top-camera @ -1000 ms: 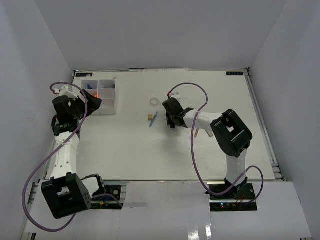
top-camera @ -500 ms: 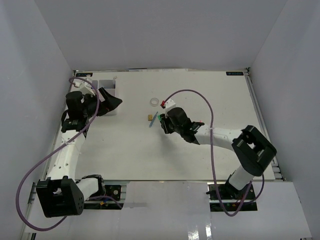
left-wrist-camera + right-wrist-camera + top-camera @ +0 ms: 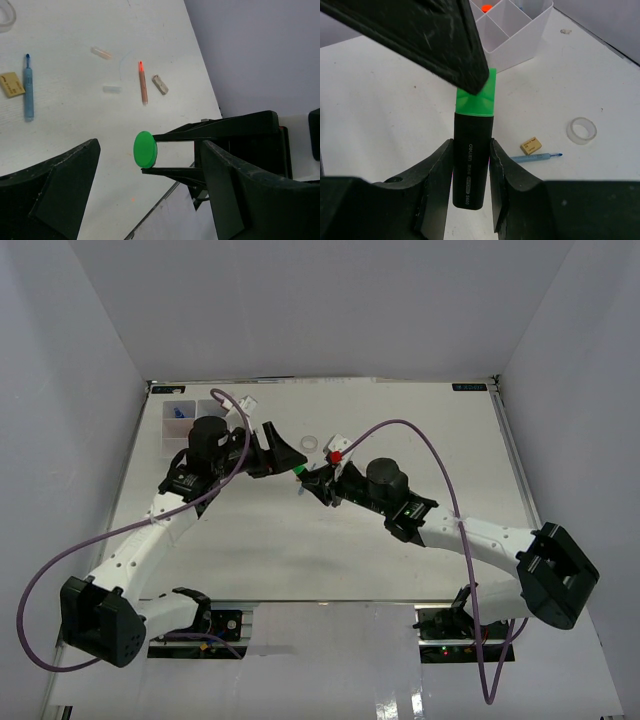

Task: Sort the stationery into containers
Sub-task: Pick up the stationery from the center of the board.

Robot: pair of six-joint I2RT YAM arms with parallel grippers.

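Right jaws around green-capped highlighter (image 3: pixel 472 165)

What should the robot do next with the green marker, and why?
Probably the left claw should shut on the black highlighter with the green cap. The right claw grips its body, and the open left fingers appear to sit either side of the cap, ready to take it.
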